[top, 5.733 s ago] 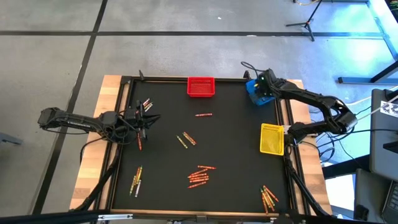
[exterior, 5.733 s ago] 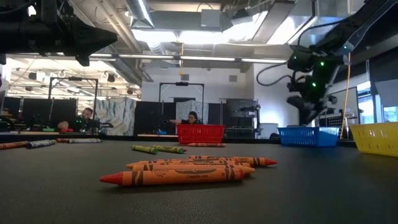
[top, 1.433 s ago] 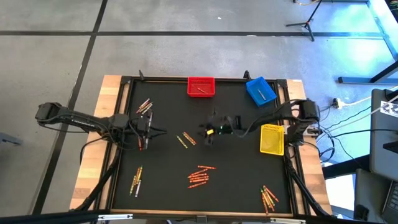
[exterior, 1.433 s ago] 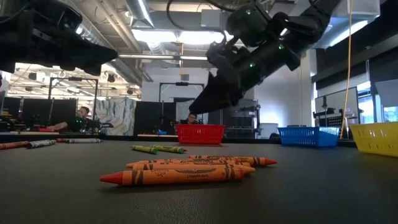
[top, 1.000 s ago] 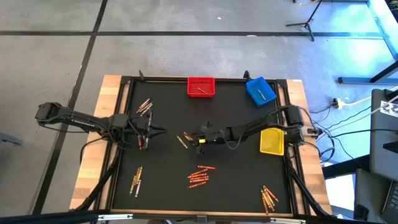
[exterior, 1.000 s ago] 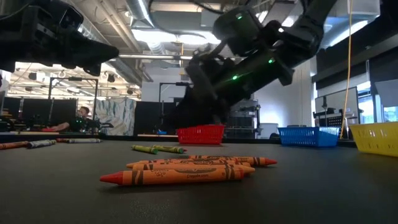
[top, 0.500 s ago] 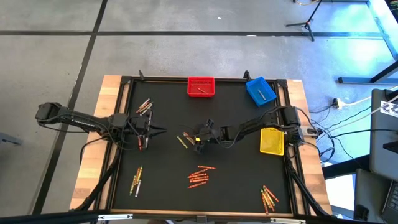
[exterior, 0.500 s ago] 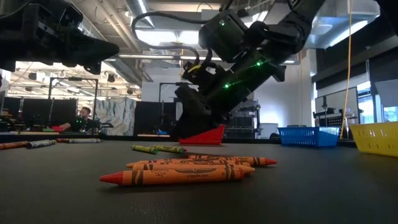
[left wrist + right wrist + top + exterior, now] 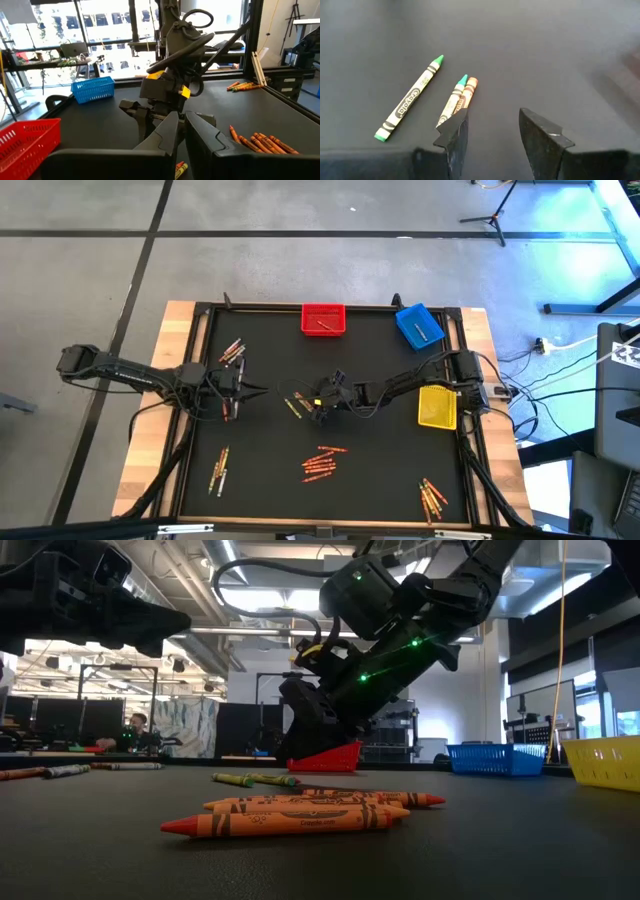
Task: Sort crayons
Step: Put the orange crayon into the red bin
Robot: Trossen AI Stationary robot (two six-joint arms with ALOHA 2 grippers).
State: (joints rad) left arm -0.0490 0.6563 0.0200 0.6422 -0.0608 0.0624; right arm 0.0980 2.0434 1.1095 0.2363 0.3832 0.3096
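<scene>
Crayons lie in loose groups on the black table: a green and orange few (image 9: 296, 405) at mid-table, a red-orange cluster (image 9: 320, 463), and others at the far left (image 9: 232, 352), near left (image 9: 218, 470) and near right (image 9: 432, 498). My right gripper (image 9: 492, 127) is open, low over the mid-table few. One finger (image 9: 453, 131) stands over the near end of a green and orange pair (image 9: 460, 95), and I cannot tell whether it touches. A single green crayon (image 9: 410, 100) lies beside the pair. My left gripper (image 9: 258, 390) hovers shut at the left and holds nothing that shows.
A red bin (image 9: 323, 319) and a blue bin (image 9: 418, 326) stand at the far edge, each with a crayon inside. A yellow bin (image 9: 436, 403) sits at the right edge. A raised black frame (image 9: 200, 380) borders the table. People sit in the room beyond (image 9: 135, 730).
My right gripper has tipped its fingers down toward the green and orange crayons at mid-table, and its tips now sit close over the tabletop. It has stayed open. The crayons have not moved.
</scene>
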